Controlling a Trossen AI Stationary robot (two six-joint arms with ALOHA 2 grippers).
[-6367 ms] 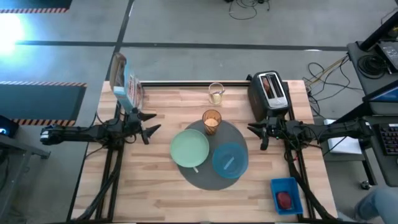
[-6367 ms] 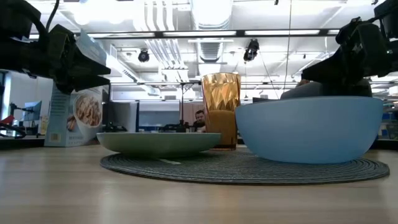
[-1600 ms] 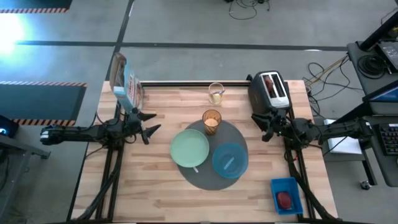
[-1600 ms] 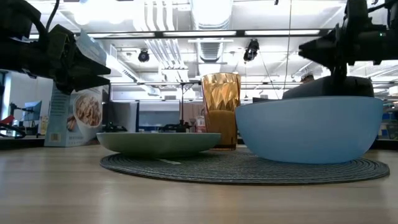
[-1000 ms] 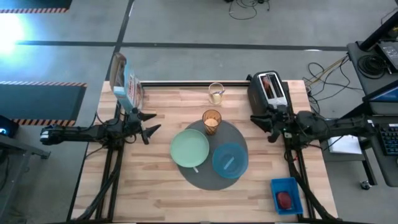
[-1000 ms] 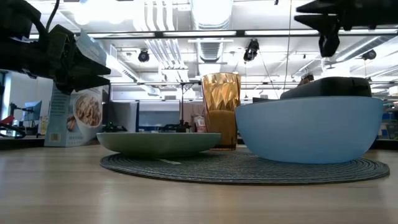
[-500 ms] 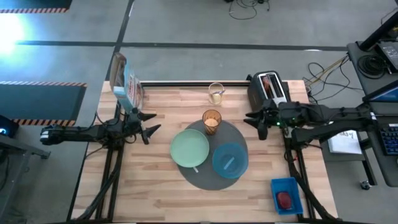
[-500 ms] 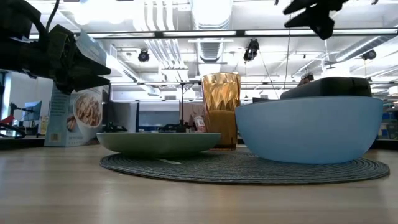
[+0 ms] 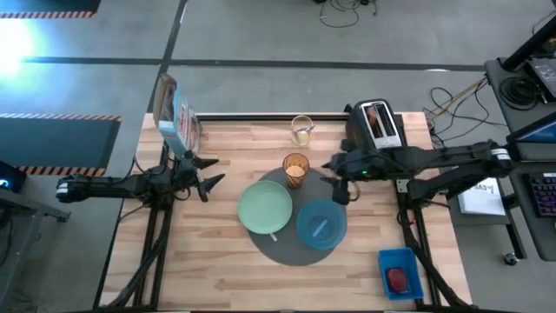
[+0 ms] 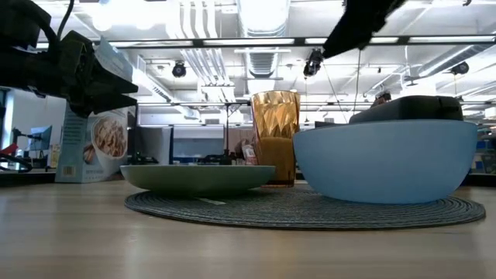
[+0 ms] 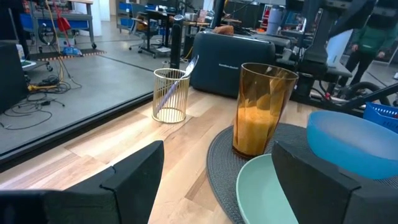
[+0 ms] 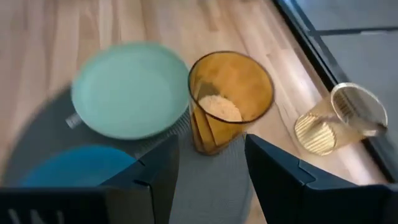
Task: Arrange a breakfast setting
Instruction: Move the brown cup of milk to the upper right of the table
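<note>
Your round dark-grey woven mat (image 9: 297, 228) lies at the centre of the light wooden table (image 9: 217, 269). On it sit the pale green plate (image 9: 265, 209) at the left, the blue bowl (image 9: 321, 223) at the right, and the amber faceted glass (image 9: 295, 169) on the mat's far edge. Plate and bowl rims sit close together; the bowl reaches nearly to the mat's right edge.

The right gripper (image 9: 334, 181) hangs above the mat's far right part, between the glass and the bowl, with its fingers spread and nothing between them. In the right wrist view the glass (image 12: 225, 106) shows just ahead of those fingers.

The left gripper (image 9: 208, 172) waits over the left side of the table, well apart from the plate, jaws spread and empty.

Along the far edge you have a cereal box (image 9: 176, 117) at the left, a gold wire cup (image 9: 301, 130) in the middle and a black toaster (image 9: 375, 129) at the right with a brown toast slice (image 9: 373, 117) in its slot. A blue tray (image 9: 398, 271) holding a small red food piece (image 9: 397, 279) sits at the near right corner. The near left part of the table is open wood.
</note>
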